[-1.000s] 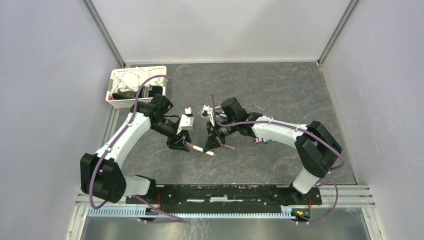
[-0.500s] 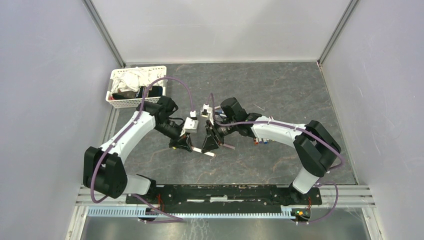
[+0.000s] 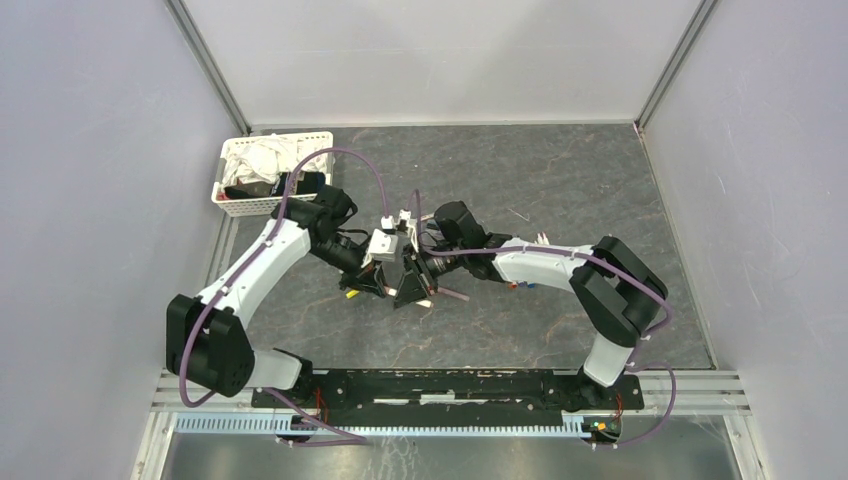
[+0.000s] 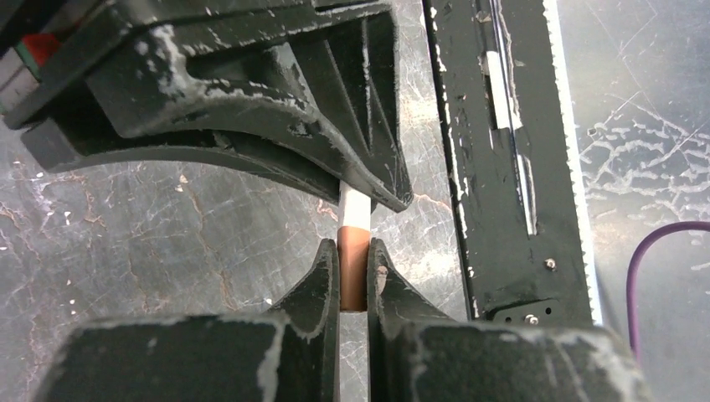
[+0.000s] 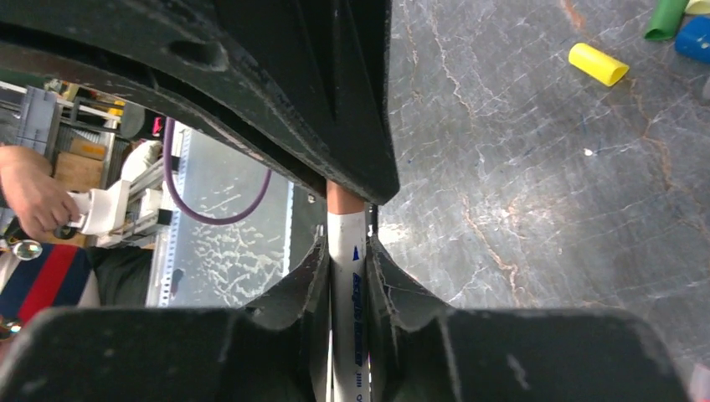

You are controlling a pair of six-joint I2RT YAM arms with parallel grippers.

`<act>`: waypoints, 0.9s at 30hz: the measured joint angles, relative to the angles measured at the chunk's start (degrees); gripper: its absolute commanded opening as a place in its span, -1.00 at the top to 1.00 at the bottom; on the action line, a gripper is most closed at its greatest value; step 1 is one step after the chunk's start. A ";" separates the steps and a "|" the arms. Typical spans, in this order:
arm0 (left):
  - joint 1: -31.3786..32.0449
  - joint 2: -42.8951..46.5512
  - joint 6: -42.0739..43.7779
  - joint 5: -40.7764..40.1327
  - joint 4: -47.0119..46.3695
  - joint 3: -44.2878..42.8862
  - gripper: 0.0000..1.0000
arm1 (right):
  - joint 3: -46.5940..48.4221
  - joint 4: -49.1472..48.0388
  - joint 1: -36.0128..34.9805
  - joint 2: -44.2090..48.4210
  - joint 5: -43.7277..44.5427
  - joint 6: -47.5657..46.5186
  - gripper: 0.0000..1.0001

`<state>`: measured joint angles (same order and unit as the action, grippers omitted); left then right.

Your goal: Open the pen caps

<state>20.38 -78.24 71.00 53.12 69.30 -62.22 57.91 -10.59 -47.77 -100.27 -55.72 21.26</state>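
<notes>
Since a second ago my left gripper has stayed close to my right gripper, and it has gone from wide open to shut tight. Back then a bit of white pen showed between the two. Now they are nose to nose above the middle of the table, and from above the pen is almost hidden. My right arm has leaned a little to the left too.

My left gripper pinches the brown cap, which sits on the end of the pen. The white barrel runs from that cap straight in between my right fingers. They sit close on both sides of it, but I cannot tell if they squeeze it or only stand beside it.

Each gripper blocks the other's view. Big black fingers fill the top of both wrist pictures and hide what lies past them.

Loose on the table, well apart from the pen, lie a yellow cap, a green cap and a blue cap. The green and blue ones are close together at the picture's edge. A white basket with cloths stands at the far left, behind my left arm. A black rail runs along the near edge, with a purple cable beside it. Past the rail a person's hand shows.

Blue writing runs along the barrel, but it is too blurry to read.
</notes>
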 measured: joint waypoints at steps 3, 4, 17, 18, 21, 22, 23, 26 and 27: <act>-0.04 0.00 -0.02 -0.50 0.07 -0.37 0.96 | 0.02 -0.74 -0.11 0.02 -0.85 0.24 1.00; 0.00 0.02 -0.04 -0.70 0.13 -0.55 0.96 | 0.00 -0.68 -0.11 0.02 -0.85 0.07 1.00; -8.50 -1.79 2.58 -10.58 3.41 -9.35 0.96 | -13.88 0.28 2.73 14.01 8.28 -6.36 1.00; -12.17 -2.56 3.06 -13.00 3.74 -10.71 0.95 | -15.56 2.29 3.43 14.82 8.44 -6.73 1.00; -18.69 -4.39 4.94 -17.57 4.26 -13.57 0.95 | -18.25 7.80 4.76 15.15 9.40 -8.00 1.00; -19.47 -4.57 5.42 -18.27 4.37 -13.90 0.96 | -18.38 9.46 4.81 15.19 9.57 -8.35 1.00; -19.82 -4.59 5.70 -18.58 4.55 -13.90 0.96 | -18.36 10.62 4.81 15.26 9.84 -8.90 1.00; -19.89 -4.42 6.12 -17.66 4.68 -13.42 0.96 | -17.44 13.92 5.11 15.69 11.82 -10.29 1.00; -19.89 -4.22 5.97 -16.74 4.00 -12.61 0.95 | -17.05 14.64 5.33 15.74 12.70 -10.58 1.00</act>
<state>0.49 -82.46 76.97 36.38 73.30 -74.83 40.86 4.05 -42.44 -84.53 -43.03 10.68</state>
